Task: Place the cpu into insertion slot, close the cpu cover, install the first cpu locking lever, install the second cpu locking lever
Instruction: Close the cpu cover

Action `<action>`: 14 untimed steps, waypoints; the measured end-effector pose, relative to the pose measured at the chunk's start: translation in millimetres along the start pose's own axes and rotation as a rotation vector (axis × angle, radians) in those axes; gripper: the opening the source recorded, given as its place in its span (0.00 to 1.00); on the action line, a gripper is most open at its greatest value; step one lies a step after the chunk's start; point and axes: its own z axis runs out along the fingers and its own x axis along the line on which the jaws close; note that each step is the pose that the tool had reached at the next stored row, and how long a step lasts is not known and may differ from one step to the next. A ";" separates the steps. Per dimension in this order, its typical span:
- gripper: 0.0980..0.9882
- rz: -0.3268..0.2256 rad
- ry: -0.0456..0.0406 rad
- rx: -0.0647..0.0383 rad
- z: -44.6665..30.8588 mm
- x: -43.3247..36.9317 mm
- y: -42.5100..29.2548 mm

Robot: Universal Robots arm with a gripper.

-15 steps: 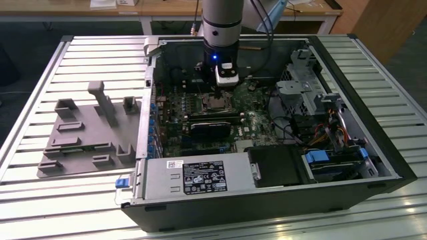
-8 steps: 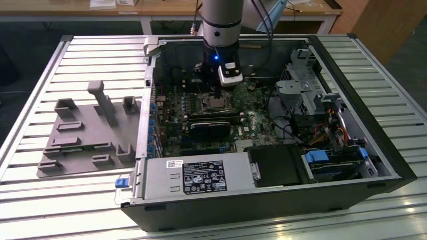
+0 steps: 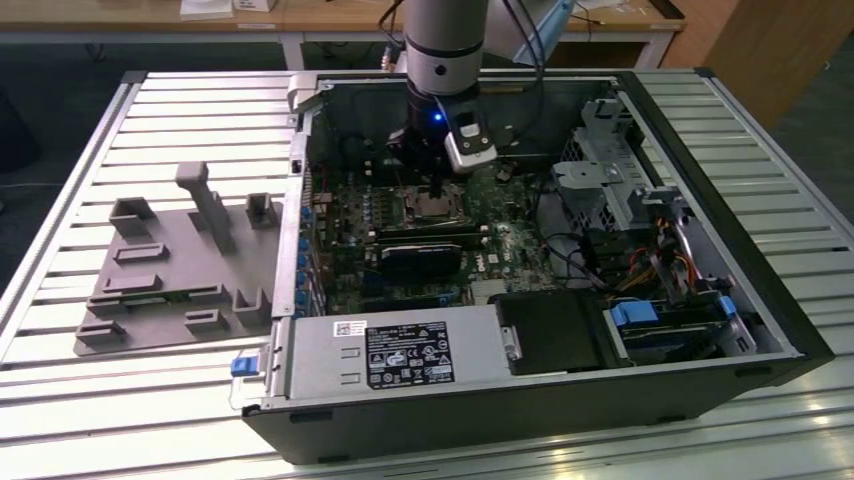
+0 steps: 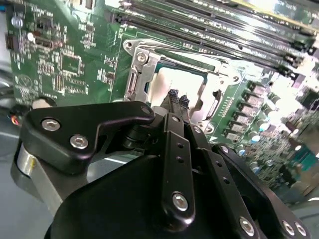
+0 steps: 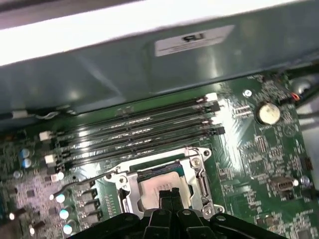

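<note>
Inside the open black computer case, which sits on the slatted metal desk, the black robot hand hangs straight over the small square insertion slot in the green circuit board.

The small flat square cpu with a pale silvery top sits in that slot, seen in both wrist views. The thin silvery metal cpu cover frame looks down flat around it, and the chip shows through its window.

Hand is clenched, its two narrow fingertips pressed side by side with nothing seen between them. The tips are over the cpu's middle, by its near edge. Whether they touch it or sit just above it, cannot tell.

A thin metal wire lever sticks out from one socket corner across the board. Long narrow black memory slots run just beside the socket, between it and the case wall. A round silver coin battery sits well apart on the board. A grey plastic fixture block lies on the desk at the exterior view's left, beside the case.
</note>
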 end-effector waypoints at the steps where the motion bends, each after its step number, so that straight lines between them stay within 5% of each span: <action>1: 0.00 -0.017 0.0005 0.000 0.2 0.0 0.0; 8: 0.00 -0.087 -0.0021 0.002 0.7 0.1 -0.3; 14: 0.00 -0.094 -0.0306 0.000 0.8 3.3 -1.3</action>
